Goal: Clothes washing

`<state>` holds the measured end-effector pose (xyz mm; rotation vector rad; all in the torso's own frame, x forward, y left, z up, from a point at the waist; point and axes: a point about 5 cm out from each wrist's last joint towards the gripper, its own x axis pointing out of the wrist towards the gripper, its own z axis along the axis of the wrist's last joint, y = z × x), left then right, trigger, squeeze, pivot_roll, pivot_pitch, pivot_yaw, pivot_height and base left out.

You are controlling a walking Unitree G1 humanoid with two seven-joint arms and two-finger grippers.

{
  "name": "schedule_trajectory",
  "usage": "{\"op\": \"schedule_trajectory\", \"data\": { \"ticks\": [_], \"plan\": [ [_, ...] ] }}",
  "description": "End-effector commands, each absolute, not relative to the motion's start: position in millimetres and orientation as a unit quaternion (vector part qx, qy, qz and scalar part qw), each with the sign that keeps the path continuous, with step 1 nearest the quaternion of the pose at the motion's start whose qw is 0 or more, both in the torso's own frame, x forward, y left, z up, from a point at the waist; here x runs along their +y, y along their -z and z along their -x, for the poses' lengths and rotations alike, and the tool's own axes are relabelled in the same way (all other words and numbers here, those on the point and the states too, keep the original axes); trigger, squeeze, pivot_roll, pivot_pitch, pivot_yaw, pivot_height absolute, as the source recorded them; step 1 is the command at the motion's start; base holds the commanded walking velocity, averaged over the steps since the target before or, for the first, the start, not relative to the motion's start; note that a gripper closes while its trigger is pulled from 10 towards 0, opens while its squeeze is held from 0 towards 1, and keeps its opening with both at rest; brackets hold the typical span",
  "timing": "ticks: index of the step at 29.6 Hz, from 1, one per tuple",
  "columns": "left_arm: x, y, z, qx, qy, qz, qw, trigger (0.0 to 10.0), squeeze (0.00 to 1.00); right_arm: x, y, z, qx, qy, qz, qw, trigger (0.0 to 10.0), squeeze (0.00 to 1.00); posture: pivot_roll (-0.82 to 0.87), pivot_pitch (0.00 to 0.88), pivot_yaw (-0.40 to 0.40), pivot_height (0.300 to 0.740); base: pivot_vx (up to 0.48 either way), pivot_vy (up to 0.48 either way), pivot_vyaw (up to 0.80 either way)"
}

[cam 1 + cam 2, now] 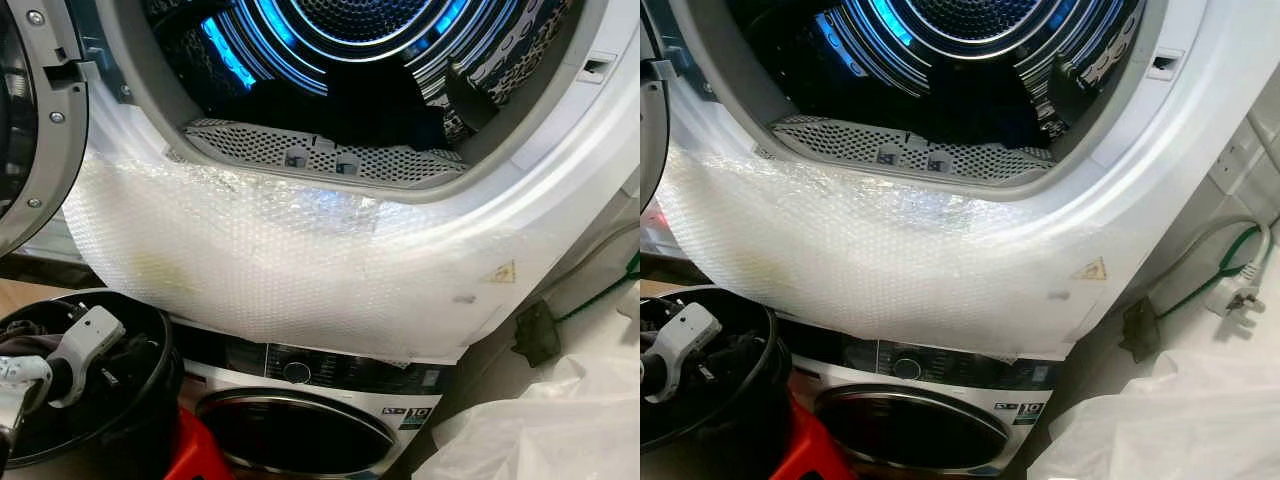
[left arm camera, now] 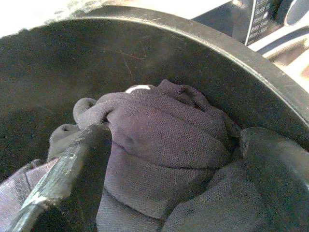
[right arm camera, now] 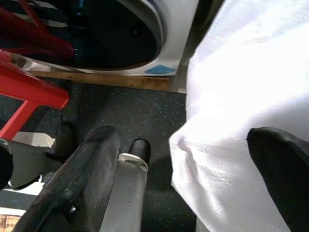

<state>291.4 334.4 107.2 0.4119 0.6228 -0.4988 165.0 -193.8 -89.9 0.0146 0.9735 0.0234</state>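
The upper machine's round opening (image 1: 340,40) stands open, its drum lit blue, and its door (image 1: 30,120) is swung out to the left. A black bucket (image 1: 150,330) at the lower left holds dark purple clothing (image 2: 164,130). My left gripper (image 2: 174,164) reaches down into the bucket, open, with one finger (image 2: 72,169) on either side of the bunched cloth. My right gripper (image 3: 186,142) hangs open low on the right, above the dark floor and beside a white plastic sheet (image 3: 241,72).
Bubble wrap (image 1: 280,260) covers the upper machine's front below the opening. Under it a second machine (image 1: 300,430) has its round door shut. A red stool (image 1: 195,450) stands by the bucket. A white plastic sheet (image 1: 560,420) lies at the lower right, and a plug with a cable (image 1: 1240,290) hangs at the wall.
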Motion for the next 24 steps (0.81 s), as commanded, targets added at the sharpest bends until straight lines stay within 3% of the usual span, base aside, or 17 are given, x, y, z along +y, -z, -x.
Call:
{"op": "schedule_trajectory", "data": {
  "ticks": [1, 5, 6, 7, 8, 13, 17, 21, 24],
  "plan": [
    [340, -106, -289, 0.325, 0.237, -0.211, 0.891, 10.0, 1.0, -199, 88, -167, 0.464, -0.006, -0.003, 0.886, 10.0, 0.0, 0.01, 0.088, -0.106, 0.74, 0.0, 0.0, 0.0],
    [345, -104, -280, 0.351, 0.265, -0.211, 0.873, 10.0, 1.0, -196, 90, -165, 0.467, -0.009, -0.005, 0.884, 10.0, 0.0, 0.01, 0.084, -0.107, 0.74, 0.0, 0.0, 0.0],
    [347, -103, -278, 0.357, 0.265, -0.216, 0.869, 10.0, 0.91, -195, 90, -164, 0.468, -0.01, -0.005, 0.884, 10.0, 0.0, 0.01, 0.084, -0.108, 0.74, 0.0, 0.0, 0.0],
    [349, -103, -277, 0.362, 0.266, -0.226, 0.864, 10.0, 0.23, -195, 90, -164, 0.468, -0.01, -0.005, 0.884, 10.0, 0.0, 0.02, 0.085, -0.108, 0.74, 0.0, 0.0, 0.0],
    [352, -103, -275, 0.368, 0.262, -0.234, 0.861, 10.0, 0.0, -195, 90, -164, 0.468, -0.011, -0.005, 0.884, 10.0, 0.0, 0.02, 0.083, -0.108, 0.74, 0.0, 0.0, 0.0],
    [366, -116, -276, 0.361, 0.225, -0.277, 0.861, 10.0, 0.0, -195, 90, -165, 0.468, -0.01, -0.005, 0.883, 10.0, 0.0, 0.01, 0.077, -0.105, 0.74, 0.0, 0.0, 0.0],
    [370, -122, -272, 0.36, 0.238, -0.266, 0.862, 10.0, 0.0, -194, 89, -167, 0.466, -0.011, -0.006, 0.884, 10.0, 0.0, 0.02, 0.075, -0.106, 0.74, 0.0, 0.0, 0.0],
    [376, -123, -265, 0.386, 0.25, -0.304, 0.835, 10.0, 0.0, -191, 89, -169, 0.465, -0.015, -0.008, 0.885, 10.0, 0.0, 0.03, 0.076, -0.109, 0.74, 0.0, 0.0, 0.0],
    [377, -121, -265, 0.386, 0.243, -0.309, 0.834, 10.0, 0.0, -190, 89, -169, 0.465, -0.016, -0.007, 0.885, 10.0, 0.0, 0.03, 0.076, -0.11, 0.74, 0.0, 0.0, 0.0]
  ]
}}
